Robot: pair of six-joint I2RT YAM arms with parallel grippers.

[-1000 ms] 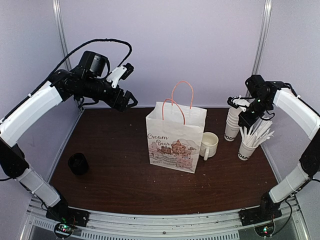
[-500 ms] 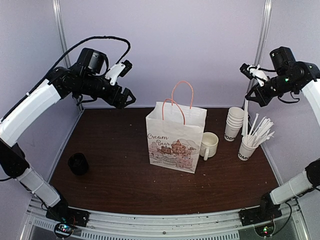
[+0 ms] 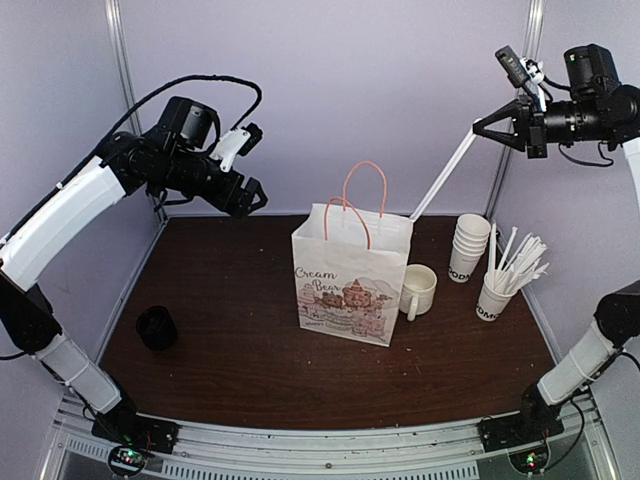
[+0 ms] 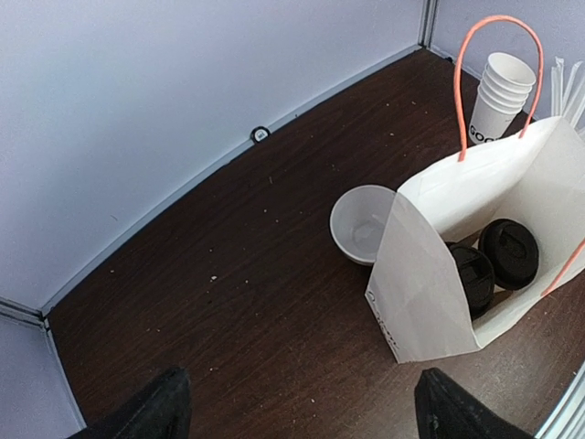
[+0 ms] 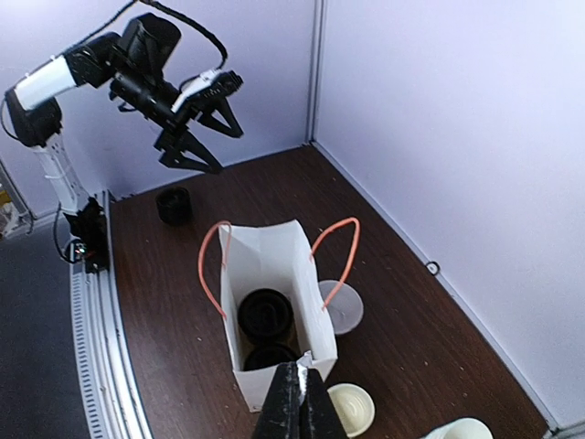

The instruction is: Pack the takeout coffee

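Note:
The two takeout coffee cups stand inside the white paper bag (image 3: 350, 275); only their black lids show, in the left wrist view (image 4: 510, 253) (image 4: 475, 274) and in the right wrist view (image 5: 266, 314) (image 5: 271, 355). My right gripper (image 3: 482, 126) is high above the table's right side, shut on a long white wrapped straw (image 3: 445, 172) that slants down toward the bag's top right corner. In its own view, the right gripper (image 5: 299, 389) is above the bag's (image 5: 274, 247) near end. My left gripper (image 3: 255, 195) is open and empty, high at the back left (image 4: 297, 393).
A white mug (image 3: 418, 288) stands right of the bag. A stack of paper cups (image 3: 468, 247) and a cup of wrapped straws (image 3: 497, 290) stand further right. A white bowl (image 4: 363, 222) sits behind the bag. A black stack of lids (image 3: 157, 327) sits at the left.
My right gripper rose from the cup of straws to high at the right, carrying a straw up with it. The left arm barely moved.

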